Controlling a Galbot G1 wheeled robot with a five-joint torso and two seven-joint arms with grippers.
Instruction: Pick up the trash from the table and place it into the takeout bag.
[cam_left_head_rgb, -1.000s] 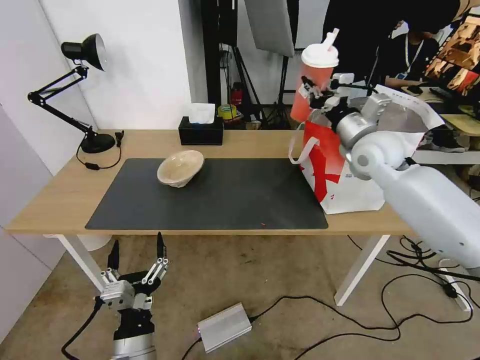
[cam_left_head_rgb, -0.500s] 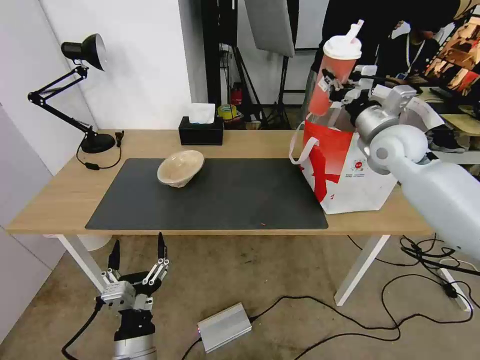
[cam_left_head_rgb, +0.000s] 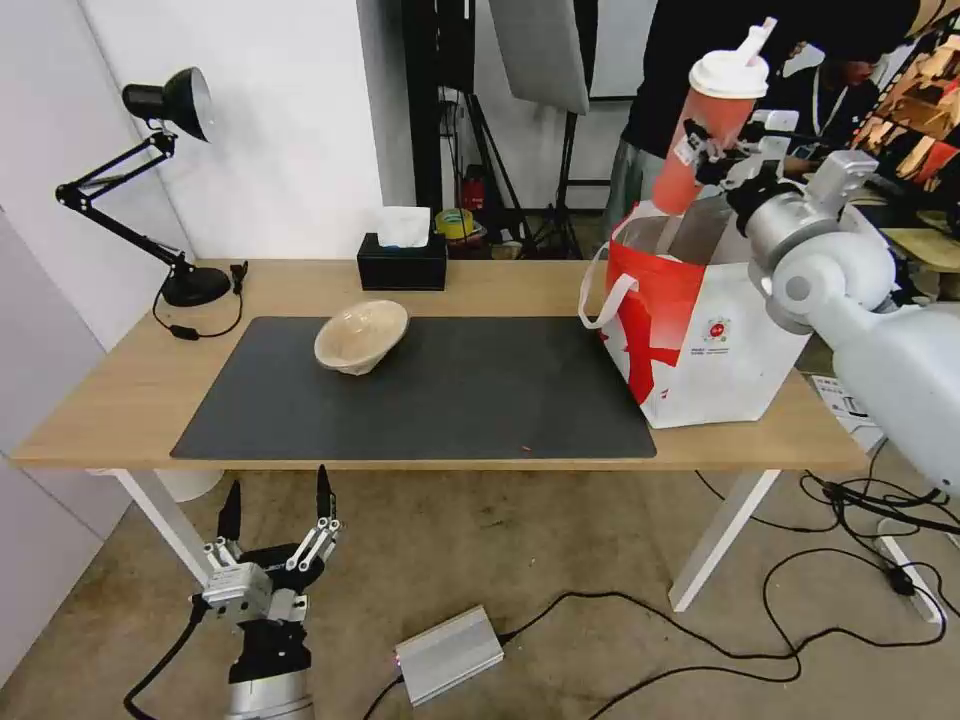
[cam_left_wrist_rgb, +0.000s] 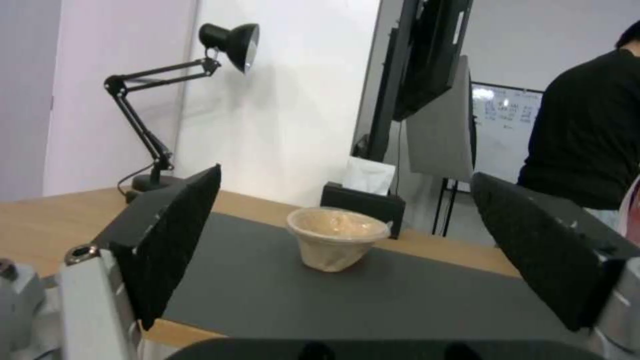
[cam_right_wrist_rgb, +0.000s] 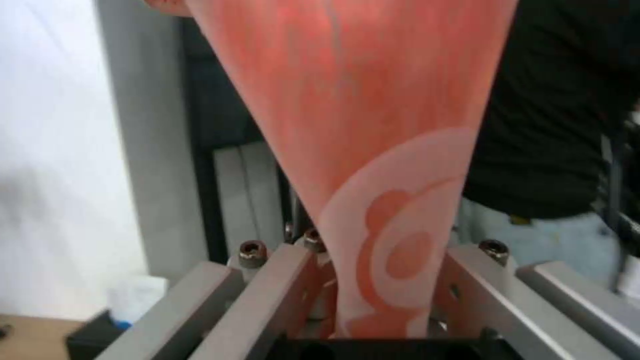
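My right gripper (cam_left_head_rgb: 712, 152) is shut on the red drink cup (cam_left_head_rgb: 706, 132), white lid and straw up, holding it tilted in the air just above the open mouth of the white and red takeout bag (cam_left_head_rgb: 700, 335) at the table's right end. In the right wrist view the red drink cup (cam_right_wrist_rgb: 373, 150) stands between the metal jaws. The beige paper-pulp bowl (cam_left_head_rgb: 361, 336) rests on the dark grey mat (cam_left_head_rgb: 450, 395) of the light-wood table (cam_left_head_rgb: 120, 390). My left gripper (cam_left_head_rgb: 273, 508) is held open in front of the table's front edge; its view faces the beige bowl (cam_left_wrist_rgb: 337, 244).
A black tissue box (cam_left_head_rgb: 402, 262) sits at the table's back edge and a black desk lamp (cam_left_head_rgb: 165, 190) at the back left. A person in black stands behind the bag. Cables and a silver box (cam_left_head_rgb: 448, 655) lie on the floor.
My right arm has carried the cup up and to the right, from above the bag's far left corner to above its opening. The left arm has not moved.
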